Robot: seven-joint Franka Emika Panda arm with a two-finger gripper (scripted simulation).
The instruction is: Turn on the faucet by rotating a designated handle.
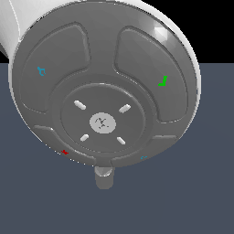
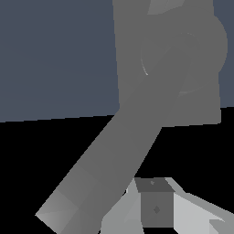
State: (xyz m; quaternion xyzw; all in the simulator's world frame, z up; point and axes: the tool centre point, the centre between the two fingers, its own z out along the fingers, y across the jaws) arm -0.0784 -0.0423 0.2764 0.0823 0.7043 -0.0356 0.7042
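In the wrist view the matte grey faucet [image 2: 183,91] fills the middle, with its flat rectangular base block [image 2: 130,41] and round hub [image 2: 192,50]. A long thick spout [image 2: 114,160] runs from the hub towards the frame's corner. A paler grey sliver [image 2: 162,5] pokes out past the hub at the frame edge; I cannot tell whether it is the handle. My gripper [image 2: 183,214] sits close beside the spout. Only one dark finger [image 2: 156,208] shows clearly, apart from the spout, so the jaw state is unclear.
In the exterior view the arm's round grey end cap [image 1: 105,91] blocks nearly everything. A small grey stub [image 1: 104,176] pokes out beneath it over the dark blue-grey floor [image 1: 183,205]. The faucet is mostly hidden there.
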